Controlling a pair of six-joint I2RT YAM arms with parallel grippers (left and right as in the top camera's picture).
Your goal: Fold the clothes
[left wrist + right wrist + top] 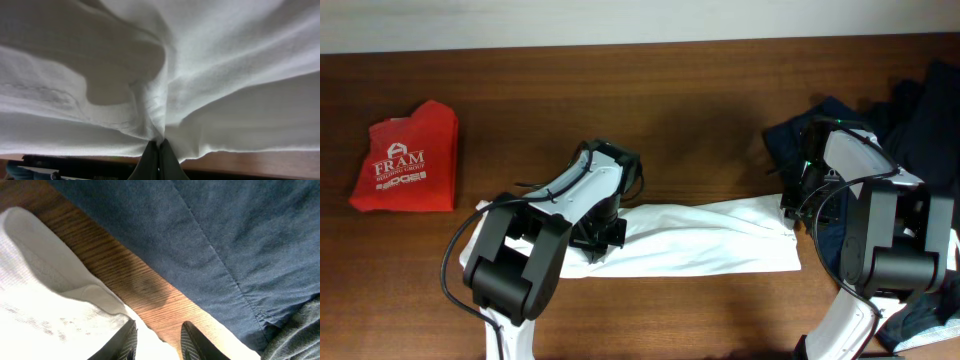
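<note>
Now: left hand [159, 156] clenched, pinching fold of white T-shirt [210, 75]; cloth bunches into ridge at fingertips and spreads wide ahead of hand. Right hand [159, 342] released, fingers apart over shirt's end edge. Bare wooden surface [140, 280] just ahead of it, navy garment [225, 235] beyond. Shirt lies as long band between both hands. Red FRAM garment [405, 160] well apart, out past left hand.

So the stretched-out shirt [710, 235] lies across the tabletop's [670, 110] near middle, left gripper [600, 232] near its middle, right gripper [792, 205] at its right end. FRAM garment [405, 160] sits far left, clothes pile [910, 110] back right.
</note>
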